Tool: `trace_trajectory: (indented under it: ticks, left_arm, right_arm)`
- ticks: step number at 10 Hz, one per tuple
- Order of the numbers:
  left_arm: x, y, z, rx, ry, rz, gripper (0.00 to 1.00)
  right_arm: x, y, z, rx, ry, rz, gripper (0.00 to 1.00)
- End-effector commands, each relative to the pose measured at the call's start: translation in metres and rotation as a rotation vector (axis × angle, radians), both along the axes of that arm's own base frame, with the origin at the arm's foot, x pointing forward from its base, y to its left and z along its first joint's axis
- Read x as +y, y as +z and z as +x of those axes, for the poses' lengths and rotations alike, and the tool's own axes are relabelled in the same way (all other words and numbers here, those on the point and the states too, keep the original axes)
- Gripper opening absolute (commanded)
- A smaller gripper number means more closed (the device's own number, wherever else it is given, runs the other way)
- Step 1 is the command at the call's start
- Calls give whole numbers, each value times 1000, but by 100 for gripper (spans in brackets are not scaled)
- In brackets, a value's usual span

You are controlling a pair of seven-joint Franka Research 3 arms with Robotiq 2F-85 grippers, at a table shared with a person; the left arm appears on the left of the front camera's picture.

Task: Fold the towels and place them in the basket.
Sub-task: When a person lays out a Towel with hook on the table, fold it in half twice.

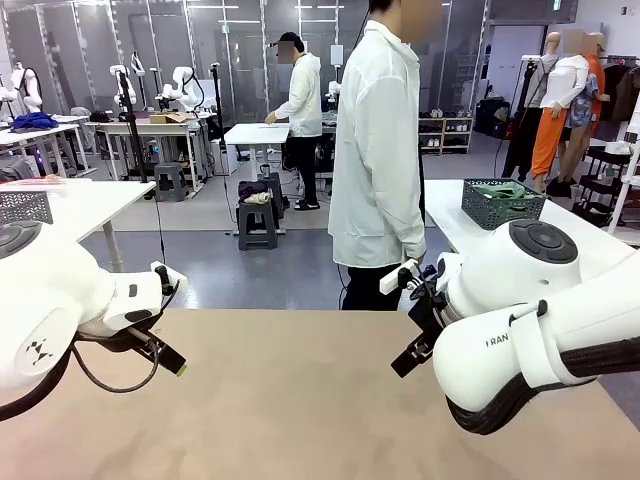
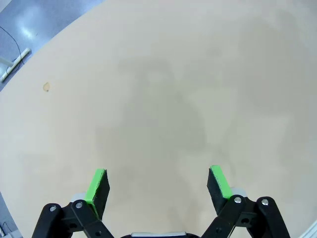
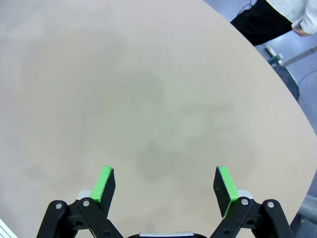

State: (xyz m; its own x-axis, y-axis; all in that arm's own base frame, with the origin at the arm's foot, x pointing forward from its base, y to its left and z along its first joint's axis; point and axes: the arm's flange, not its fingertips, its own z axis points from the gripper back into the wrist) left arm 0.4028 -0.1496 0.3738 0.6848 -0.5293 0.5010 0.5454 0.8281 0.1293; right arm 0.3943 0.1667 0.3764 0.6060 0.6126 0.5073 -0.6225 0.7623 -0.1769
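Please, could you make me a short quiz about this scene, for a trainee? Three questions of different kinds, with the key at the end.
1. True or false: the left gripper is shut.
2. Where does the basket stand? A) on the floor; B) on a white table at the right, behind; C) on a stool.
3. Fill in: the person at the far side wears a ___ coat.
Key: 1 false; 2 B; 3 white.
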Motion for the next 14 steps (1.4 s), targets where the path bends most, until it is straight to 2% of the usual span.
trace_trajectory:
  ticks: [1, 3, 6, 9, 11, 14]
  left_arm:
    - [16, 22, 12, -44, -45, -41, 100]
    - [38, 58, 31, -88, -101, -91, 100]
    - [88, 141, 51, -103, -289, -167, 100]
    - [135, 215, 45, -134, -417, -172, 100]
    - [163, 245, 43, -164, -498, -181, 100]
    - [210, 284, 22, -223, -493, -205, 100]
  right_arm:
    - [-32, 28, 12, -7, 95, 29, 100]
    - [-66, 64, 21, -28, 131, 69, 100]
    - [-130, 136, 15, -37, 178, 87, 100]
    - [-182, 206, -14, -98, 217, 133, 100]
    - [-206, 238, -32, -152, 264, 175, 100]
    - [-241, 275, -66, -178, 342, 190, 100]
